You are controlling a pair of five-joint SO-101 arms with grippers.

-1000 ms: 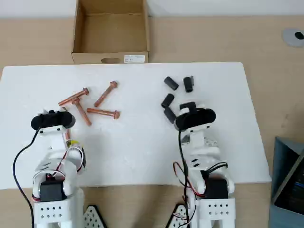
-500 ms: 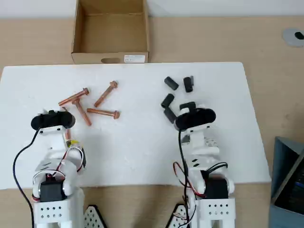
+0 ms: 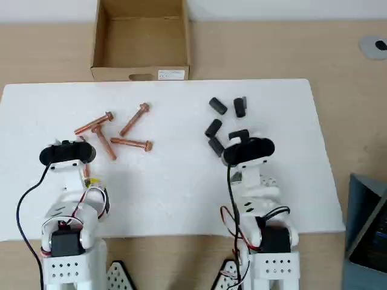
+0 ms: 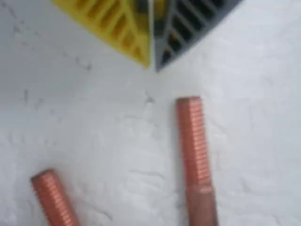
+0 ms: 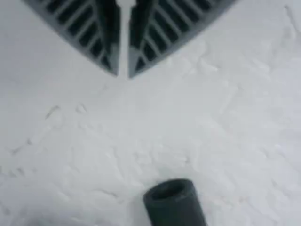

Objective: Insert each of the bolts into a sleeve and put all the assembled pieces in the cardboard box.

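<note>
— Why are the bolts left of centre and the sleeves right?
— One pile per arm, likely. Both empty: left claw and right claw pinched closed. The cardboard box waits upper left.

The wooden bench carries a white mat across most of its middle. An open cardboard box sits on the bare wood, touching the mat's far edge. On the mat's left half lie copper bolts in a loose cluster, some crossing. On its right half, well apart from them, lie short black sleeves. The left arm's base and the right arm's base stand at the near edge. A grey disc lies at the far right corner.
</note>
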